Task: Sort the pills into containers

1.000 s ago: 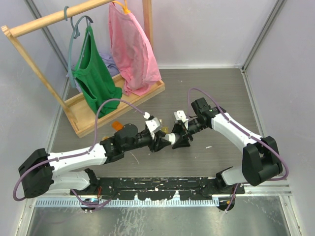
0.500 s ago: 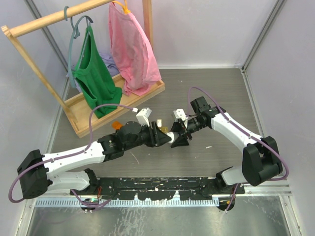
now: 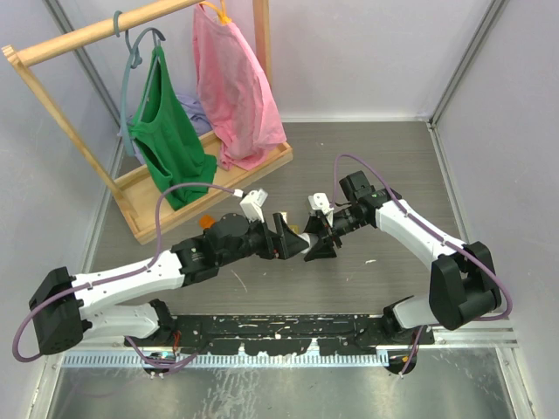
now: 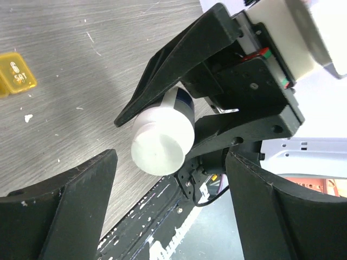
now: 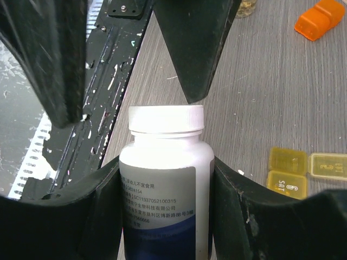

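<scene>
The left arm [image 3: 131,275] reaches low across the table [image 3: 384,166] from its base toward the middle, wrist camera uppermost. The left gripper [image 3: 286,237] faces right with its jaws spread wide and nothing between them. Just beyond its fingertips is the white cap of a bottle [image 5: 165,179], which lies roughly level with the cap toward the left arm. The right gripper [image 3: 317,243] is clamped on the bottle's labelled body. The right arm [image 3: 410,227] rises from its base, bends at a high elbow and comes back leftward to meet it. The yellow pill box [image 5: 290,173] lies on the table, off to one side of the bottle and apart from both grippers. A second ago the left wrist was rolled differently and its gripper was pressed up against the cap. It has since turned and drawn back slightly, while the right arm has barely moved.
</scene>
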`<act>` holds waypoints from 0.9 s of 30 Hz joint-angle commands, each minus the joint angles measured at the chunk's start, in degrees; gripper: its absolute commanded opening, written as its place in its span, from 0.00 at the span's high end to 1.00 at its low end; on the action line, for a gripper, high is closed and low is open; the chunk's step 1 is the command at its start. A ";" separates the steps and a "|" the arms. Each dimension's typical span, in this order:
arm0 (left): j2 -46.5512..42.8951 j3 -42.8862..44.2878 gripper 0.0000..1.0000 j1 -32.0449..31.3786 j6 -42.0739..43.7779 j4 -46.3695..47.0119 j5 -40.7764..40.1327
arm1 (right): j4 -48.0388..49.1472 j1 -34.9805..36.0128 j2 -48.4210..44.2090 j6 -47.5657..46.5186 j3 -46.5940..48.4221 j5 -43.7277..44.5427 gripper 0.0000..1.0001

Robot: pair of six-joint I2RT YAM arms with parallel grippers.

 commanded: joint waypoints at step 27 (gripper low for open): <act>-9.84 -11.68 0.02 0.32 54.85 19.53 10.17 | -0.48 -0.32 0.17 -1.29 1.40 -0.80 0.99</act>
